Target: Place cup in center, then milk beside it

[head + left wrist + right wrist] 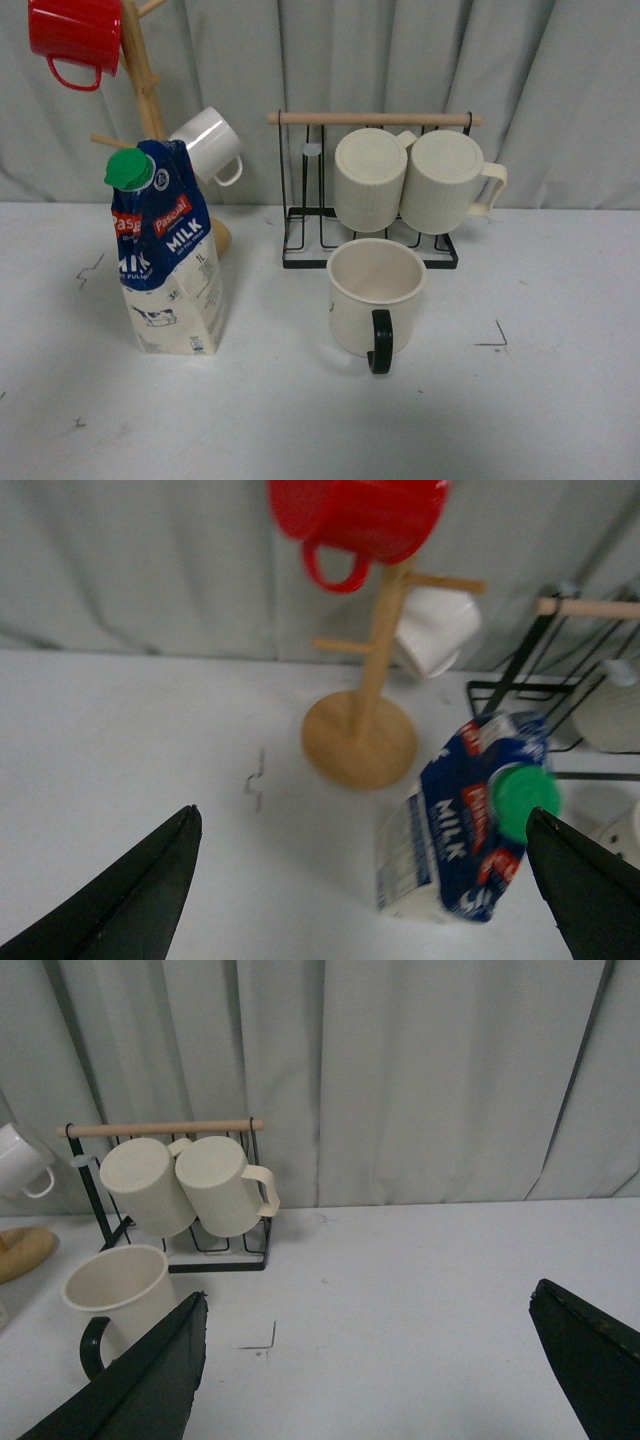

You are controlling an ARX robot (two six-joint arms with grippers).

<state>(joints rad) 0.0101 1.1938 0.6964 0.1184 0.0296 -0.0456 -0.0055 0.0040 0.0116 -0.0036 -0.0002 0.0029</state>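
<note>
The red mug [75,40] is running off the front view's top edge, and the milk [165,255] is hiding part of the mug tree's base [222,238]. In the right wrist view, the right gripper [368,1295] is covering the lower side of the cup [115,1290] with one finger [140,1380].

The cup [375,290] stands near the middle of the table [540,400], just before the wire rack [300,118]. The rack holds two ribbed mugs [370,180] side by side (both tipped on their sides). The milk [165,260] stands well left of the cup, in front of the mug tree [144,85]. On the tree a top mug [75,35] and a lower mug [212,143] hang.
</note>
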